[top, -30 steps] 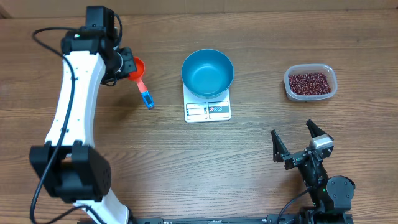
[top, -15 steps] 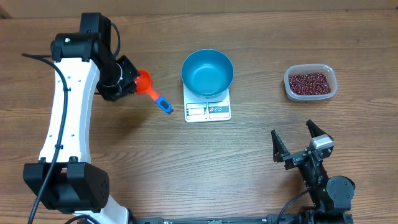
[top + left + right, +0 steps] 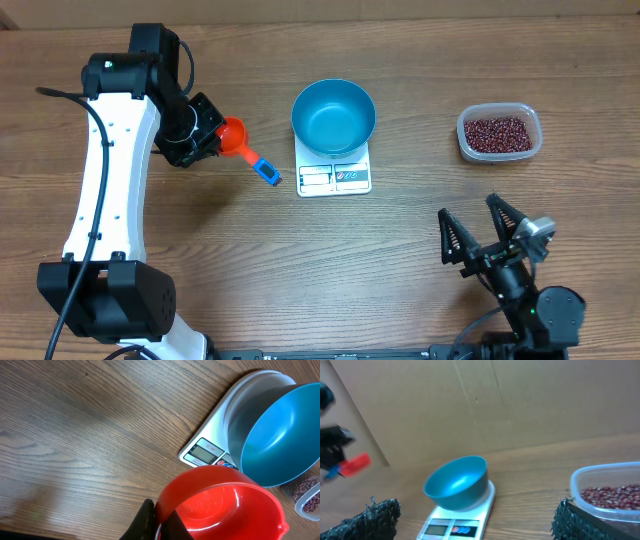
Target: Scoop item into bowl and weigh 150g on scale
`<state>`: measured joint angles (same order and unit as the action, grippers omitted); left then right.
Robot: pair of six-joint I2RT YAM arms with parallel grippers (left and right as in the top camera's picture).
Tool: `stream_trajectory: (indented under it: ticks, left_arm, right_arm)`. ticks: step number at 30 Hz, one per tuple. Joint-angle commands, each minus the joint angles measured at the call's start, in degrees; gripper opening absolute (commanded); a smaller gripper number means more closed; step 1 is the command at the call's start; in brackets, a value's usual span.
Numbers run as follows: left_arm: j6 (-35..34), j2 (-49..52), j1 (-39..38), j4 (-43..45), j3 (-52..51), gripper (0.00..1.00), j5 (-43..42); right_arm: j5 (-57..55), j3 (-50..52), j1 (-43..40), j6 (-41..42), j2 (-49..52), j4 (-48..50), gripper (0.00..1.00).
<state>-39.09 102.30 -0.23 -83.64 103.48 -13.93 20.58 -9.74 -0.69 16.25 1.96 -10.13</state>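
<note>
My left gripper [image 3: 213,134] is shut on the rim of a red scoop [image 3: 234,135] with a blue handle tip [image 3: 267,172], held above the table left of the bowl. In the left wrist view the scoop [image 3: 220,505] is empty, its rim pinched between my fingers [image 3: 147,522]. The blue bowl [image 3: 333,115] sits empty on the white scale [image 3: 335,178]. The dark red beans [image 3: 495,132] lie in a clear tub [image 3: 531,118] at the right. My right gripper [image 3: 480,236] stands open near the front edge, holding nothing.
The right wrist view shows the bowl [image 3: 457,482] on the scale [image 3: 450,527], the bean tub [image 3: 610,472] at right, and a cardboard wall [image 3: 495,405] behind the table. The left arm's white link [image 3: 105,170] runs along the table's left side.
The left arm has swung the scoop slightly right and toward the scale, its handle now pointing at the scale's corner. The right gripper has tilted a little to the right.
</note>
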Motion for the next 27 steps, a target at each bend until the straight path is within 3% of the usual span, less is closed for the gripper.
stream_trajectory:
  ticks: [1,7,11,18,21,24,27]
  left_arm:
    - [-1.3,-1.2,0.2,-0.2,1.0,0.04,-1.0]
    - [-2.3,-1.2,0.2,-0.1,1.0,0.04,-1.0]
    - [-3.5,-1.2,0.2,-0.1,1.0,0.04,-0.9]
    - [-6.5,-1.2,0.2,0.7,1.0,0.04,-1.0]
    - [-7.8,-1.2,0.1,0.9,1.0,0.04,-1.2]
    - [-8.6,-1.2,-0.3,1.4,1.0,0.04,-1.2]
    - [-9.0,-1.2,-1.1,1.7,1.0,0.04,-1.2]
  right_arm:
    - [0.1,-7.0,0.3,4.0,3.2,-3.7,1.00]
    - [0.9,-18.8,0.3,7.0,16.2,-12.7,1.00]
    - [8.8,-26.3,0.3,8.0,27.3,-15.3,1.00]
    - [31.3,-30.5,0.3,8.0,42.3,-6.1,1.00]
    - [37.0,-30.5,0.3,15.8,46.9,-0.1,1.00]
    - [38.2,-30.5,0.3,29.1,51.2,3.1,1.00]
    - [38.8,-30.5,0.3,34.1,54.7,4.0,1.00]
